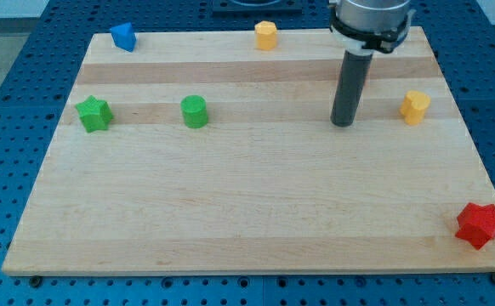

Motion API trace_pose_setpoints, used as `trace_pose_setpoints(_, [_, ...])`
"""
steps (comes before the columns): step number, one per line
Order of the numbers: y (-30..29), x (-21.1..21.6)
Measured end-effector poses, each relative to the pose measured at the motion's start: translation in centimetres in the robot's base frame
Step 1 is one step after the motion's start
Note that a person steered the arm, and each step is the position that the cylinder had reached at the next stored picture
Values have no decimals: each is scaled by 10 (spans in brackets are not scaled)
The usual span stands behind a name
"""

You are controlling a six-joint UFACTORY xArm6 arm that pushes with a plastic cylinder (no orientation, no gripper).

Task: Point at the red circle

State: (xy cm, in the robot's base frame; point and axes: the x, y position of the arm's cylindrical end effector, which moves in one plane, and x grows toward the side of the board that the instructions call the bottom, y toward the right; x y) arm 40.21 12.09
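Only a sliver of the red circle shows behind my tool in the camera view. The only other red block is a red star [481,224] at the board's bottom right corner. My tip [343,124] rests on the board right of centre, in the upper half. It stands left of a yellow block [414,107] and far above and left of the red star. It touches no block.
A green star [93,113] and a green cylinder [194,111] sit at the left. A blue block [123,36] is at the top left corner and a yellow block [266,35] at the top edge. The wooden board [247,212] lies on a blue pegboard table.
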Motion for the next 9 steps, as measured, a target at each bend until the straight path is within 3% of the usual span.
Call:
trace_pose_setpoints(2, [8, -22])
trace_pose_setpoints(4, [71, -34])
trace_pose_setpoints(6, [73, -75])
trace_pose_setpoints(9, [72, -89])
